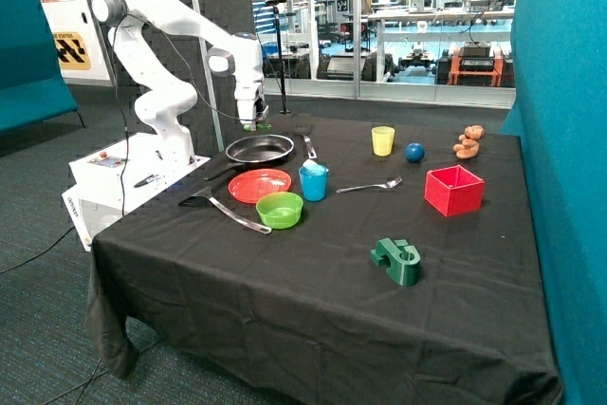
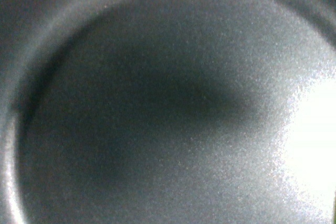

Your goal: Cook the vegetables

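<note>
My gripper [image 1: 256,123] hangs just above the far rim of the black frying pan [image 1: 260,148]. A small bright green vegetable piece [image 1: 263,126] sits between its fingertips, held over the pan. The wrist view shows only the pan's dark, bare inside [image 2: 157,108] from close up, with no fingers or food in it. A pale whitish piece [image 1: 314,167] shows at the top of the blue cup [image 1: 313,184], beside the pan.
Near the pan are a red plate [image 1: 259,184], a lime green bowl [image 1: 280,210], a black spatula [image 1: 224,206] and a black ladle [image 1: 304,129]. Farther off are a fork [image 1: 370,185], yellow cup [image 1: 382,140], blue ball [image 1: 414,152], red box [image 1: 453,190], dark green block [image 1: 396,261] and brown toy [image 1: 468,142].
</note>
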`<state>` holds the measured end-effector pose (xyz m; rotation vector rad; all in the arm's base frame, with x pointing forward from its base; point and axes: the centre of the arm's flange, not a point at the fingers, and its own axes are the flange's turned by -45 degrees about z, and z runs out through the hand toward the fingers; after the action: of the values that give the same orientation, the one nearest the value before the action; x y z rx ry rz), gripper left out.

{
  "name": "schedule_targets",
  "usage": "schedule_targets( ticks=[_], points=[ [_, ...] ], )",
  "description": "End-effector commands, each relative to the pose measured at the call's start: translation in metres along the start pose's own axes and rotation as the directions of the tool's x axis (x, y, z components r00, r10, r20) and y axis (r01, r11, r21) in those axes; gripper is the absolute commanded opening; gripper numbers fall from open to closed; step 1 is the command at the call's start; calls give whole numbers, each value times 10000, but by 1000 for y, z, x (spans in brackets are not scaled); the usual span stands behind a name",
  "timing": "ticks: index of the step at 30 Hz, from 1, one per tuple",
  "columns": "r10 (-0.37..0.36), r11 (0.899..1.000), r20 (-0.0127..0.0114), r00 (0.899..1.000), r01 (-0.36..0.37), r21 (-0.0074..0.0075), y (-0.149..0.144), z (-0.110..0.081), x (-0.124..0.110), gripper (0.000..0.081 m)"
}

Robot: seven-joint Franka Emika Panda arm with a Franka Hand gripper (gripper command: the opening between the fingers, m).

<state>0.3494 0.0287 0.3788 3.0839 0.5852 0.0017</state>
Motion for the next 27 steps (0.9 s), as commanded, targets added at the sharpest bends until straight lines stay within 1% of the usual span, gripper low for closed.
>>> schedule_targets(
  ticks=[1, 8, 10, 15, 22, 27],
  points=[
    [-352, 9994, 5, 9994, 352, 29, 12, 13, -3, 0],
    [-399, 9992, 5, 9992, 399, 29, 25, 46, -2, 0],
    [-504, 9987, 4, 9987, 504, 29, 26, 54, -1, 0],
    [-424, 9991, 5, 9991, 424, 29, 27, 72, -4, 0],
    [-347, 9994, 5, 9994, 347, 29, 21, 84, -10, 0],
    [-407, 9992, 5, 9992, 407, 29, 15, 82, -15, 0]
  ],
)
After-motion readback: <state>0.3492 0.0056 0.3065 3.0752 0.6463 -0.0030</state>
